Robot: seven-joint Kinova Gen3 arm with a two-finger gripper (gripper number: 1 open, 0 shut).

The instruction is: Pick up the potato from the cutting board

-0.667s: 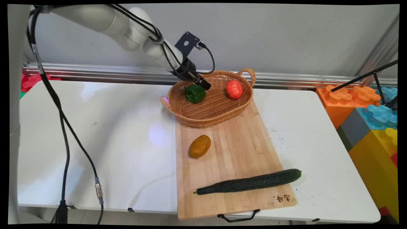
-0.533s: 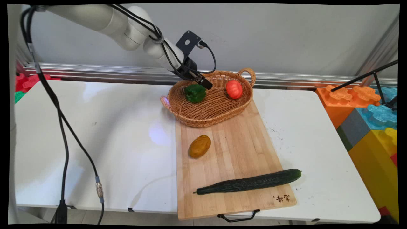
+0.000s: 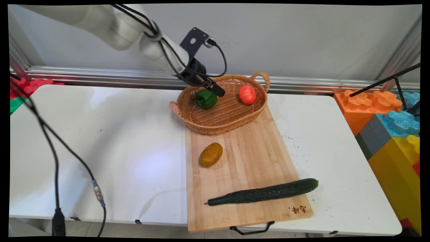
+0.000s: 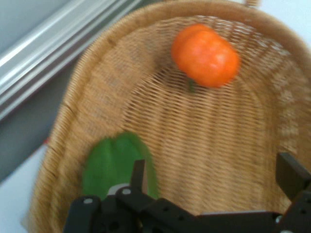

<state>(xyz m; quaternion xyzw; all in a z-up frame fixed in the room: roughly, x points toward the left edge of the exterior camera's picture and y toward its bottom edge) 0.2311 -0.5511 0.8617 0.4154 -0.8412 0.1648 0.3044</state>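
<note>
While tool (image 3: 215,90) hangs over basket (image 3: 215,126) at table's far edge, fingers apart, empty; green pepper (image 3: 206,98) & tomato (image 3: 247,94) inside; potato (image 3: 211,154), cucumber (image 3: 263,192) on board (image 3: 255,151).

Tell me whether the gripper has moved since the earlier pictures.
Yes, a little: the gripper has risen and moved sideways, still above the basket rim, beside the green pepper; the arm behind shifted too.

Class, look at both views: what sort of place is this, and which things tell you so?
Probably a robotics lab staged as a kitchen: a cabled gripper over a wicker basket on a cutting board, with giant toy blocks alongside.
</note>
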